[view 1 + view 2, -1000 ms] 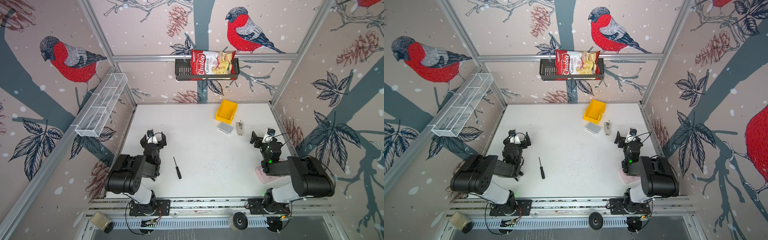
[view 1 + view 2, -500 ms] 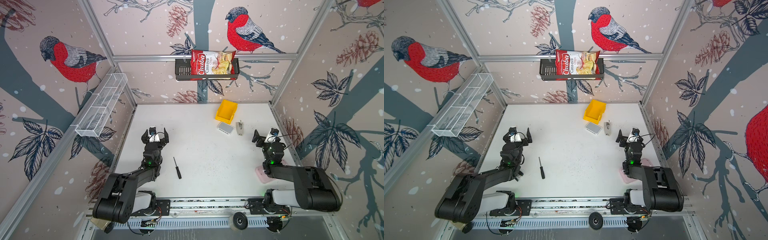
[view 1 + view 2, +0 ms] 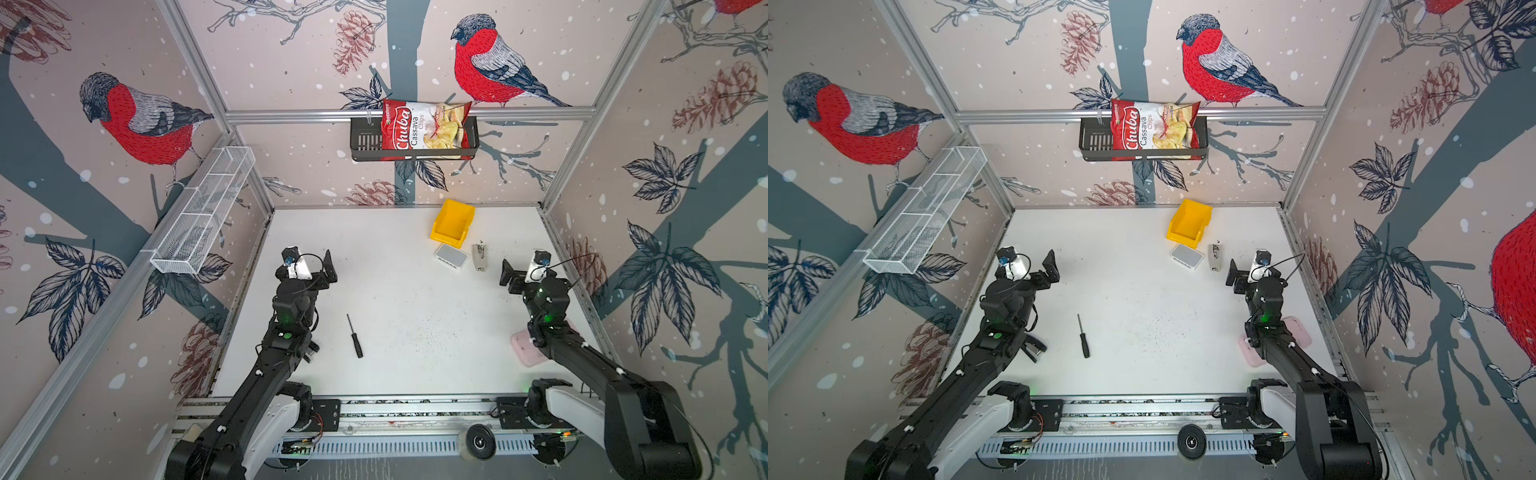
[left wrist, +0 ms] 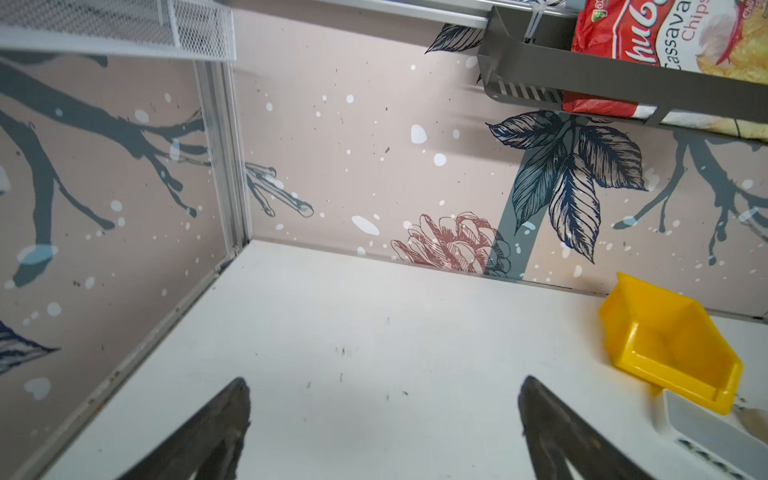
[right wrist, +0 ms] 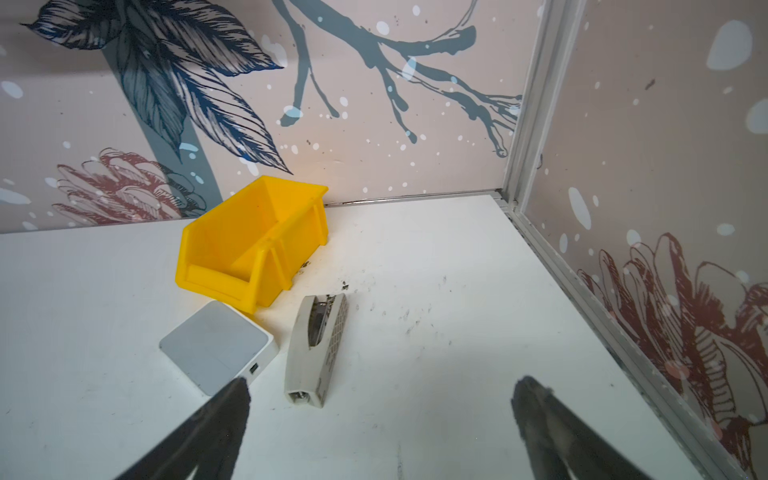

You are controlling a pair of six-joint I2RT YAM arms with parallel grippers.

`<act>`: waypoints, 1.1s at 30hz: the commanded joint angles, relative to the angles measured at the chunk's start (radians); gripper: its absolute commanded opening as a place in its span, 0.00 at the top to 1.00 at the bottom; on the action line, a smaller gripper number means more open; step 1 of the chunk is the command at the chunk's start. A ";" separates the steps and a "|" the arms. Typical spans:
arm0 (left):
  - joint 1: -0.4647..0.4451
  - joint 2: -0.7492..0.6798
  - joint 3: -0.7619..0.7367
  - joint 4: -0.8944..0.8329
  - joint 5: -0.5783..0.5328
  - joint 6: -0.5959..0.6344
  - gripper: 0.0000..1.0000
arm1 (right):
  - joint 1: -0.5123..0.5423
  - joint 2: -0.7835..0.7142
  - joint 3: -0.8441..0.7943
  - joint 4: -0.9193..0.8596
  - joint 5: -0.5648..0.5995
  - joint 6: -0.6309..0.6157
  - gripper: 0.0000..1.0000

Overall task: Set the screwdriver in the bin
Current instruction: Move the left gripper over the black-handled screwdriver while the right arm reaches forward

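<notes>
Single legible brand: "Chuba Cassava Chips", on a chip bag [image 3: 424, 131] at the far wall.

Printed sideways along the bag [image 3: 1154, 129] in both top views: "Chuba" in large white script on the red part, then "Cassava" in dark letters and "Chips" in red on the pale part beside it. Propped in the black wall basket [image 3: 365, 141] hung near the middle of the far wall. Cropped by the picture's edge in the left wrist view, with only "hub", "assava" and "Chips" legible there. Small green badge at one top corner of the bag and fine print near the pictured chips too small to read.
</notes>
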 commanded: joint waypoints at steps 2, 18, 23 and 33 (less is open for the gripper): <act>-0.001 -0.004 0.075 -0.372 0.017 -0.305 0.01 | 0.052 -0.066 0.030 -0.161 0.031 0.007 0.01; -0.178 0.064 0.175 -0.912 0.197 -0.592 0.01 | 0.430 -0.271 0.118 -0.436 -0.147 0.119 0.01; -0.247 0.154 0.193 -0.944 0.186 -0.666 0.01 | 0.561 -0.261 0.149 -0.495 -0.231 0.093 0.01; -0.263 0.294 0.194 -0.941 0.205 -0.666 0.03 | 0.772 -0.200 0.207 -0.552 -0.297 -0.084 0.01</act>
